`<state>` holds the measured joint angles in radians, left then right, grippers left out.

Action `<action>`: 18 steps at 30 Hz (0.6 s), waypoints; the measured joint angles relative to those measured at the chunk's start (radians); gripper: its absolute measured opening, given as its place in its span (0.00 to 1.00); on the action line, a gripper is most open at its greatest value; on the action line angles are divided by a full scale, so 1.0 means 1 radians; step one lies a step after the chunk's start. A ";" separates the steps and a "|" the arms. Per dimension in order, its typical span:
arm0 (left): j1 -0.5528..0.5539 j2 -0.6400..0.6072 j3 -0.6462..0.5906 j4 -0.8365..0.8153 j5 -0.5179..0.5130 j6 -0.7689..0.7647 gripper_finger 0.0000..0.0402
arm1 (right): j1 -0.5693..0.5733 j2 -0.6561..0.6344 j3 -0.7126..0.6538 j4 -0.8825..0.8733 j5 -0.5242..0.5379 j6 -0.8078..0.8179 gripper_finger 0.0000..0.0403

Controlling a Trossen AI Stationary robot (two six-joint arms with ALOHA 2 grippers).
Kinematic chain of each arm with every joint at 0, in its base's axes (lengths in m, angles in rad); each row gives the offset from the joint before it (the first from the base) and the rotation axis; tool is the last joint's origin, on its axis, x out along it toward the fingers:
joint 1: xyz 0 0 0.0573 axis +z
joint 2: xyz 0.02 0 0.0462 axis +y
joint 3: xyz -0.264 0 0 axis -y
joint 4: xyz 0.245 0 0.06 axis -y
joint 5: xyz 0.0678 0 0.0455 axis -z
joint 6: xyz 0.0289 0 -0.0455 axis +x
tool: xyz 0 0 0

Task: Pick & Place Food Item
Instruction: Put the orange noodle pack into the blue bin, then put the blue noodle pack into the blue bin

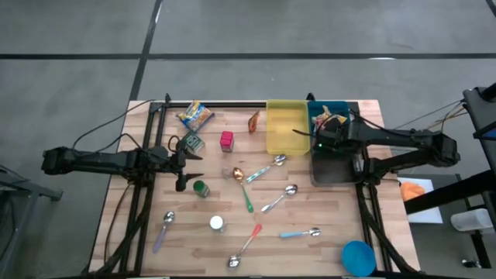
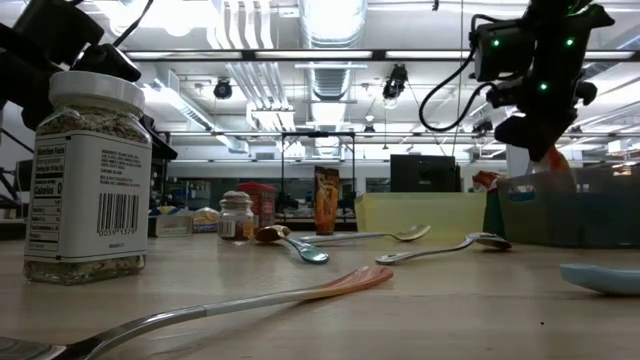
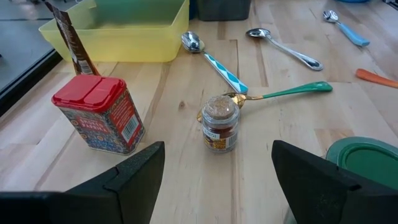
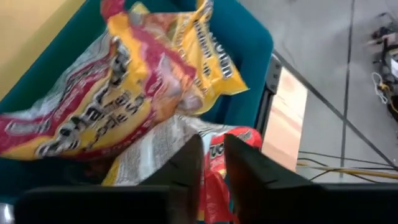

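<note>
Teal bin (image 4: 249, 43) holds crinkled yellow-red snack bags (image 4: 124, 93); right jaws narrow, left jaws wide.

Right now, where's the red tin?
High view: the red tin stands at the table's far middle, between the green packet and the yellow bin, ahead of the left gripper.

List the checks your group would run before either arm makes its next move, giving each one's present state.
1. Right gripper is over the teal bin: ok.
2. Yellow snack packet lies inside that bin: ok.
3. Red packet at the right gripper is released: cannot tell.
4. Left gripper has its jaws wide open and empty: ok.
5. Red-lidded tin and spice jar stand upright and apart ahead of the left gripper: ok.
</note>
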<state>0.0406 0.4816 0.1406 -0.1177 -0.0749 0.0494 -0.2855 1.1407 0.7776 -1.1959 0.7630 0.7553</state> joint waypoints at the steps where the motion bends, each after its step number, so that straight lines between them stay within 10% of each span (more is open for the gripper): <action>1: 0.000 0.000 0.000 0.000 0.000 0.000 0.75 | -0.002 -0.005 0.000 0.000 0.006 0.001 0.24; 8: 0.000 0.000 0.000 0.000 0.000 0.000 0.75 | -0.004 -0.039 0.000 0.001 0.015 0.002 0.50; 18: 0.000 0.000 0.000 0.000 0.000 0.000 0.75 | 0.005 -0.101 0.074 0.063 0.002 -0.022 0.62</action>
<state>0.0404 0.4816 0.1406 -0.1177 -0.0746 0.0498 -0.2801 1.0400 0.8517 -1.1330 0.7647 0.7334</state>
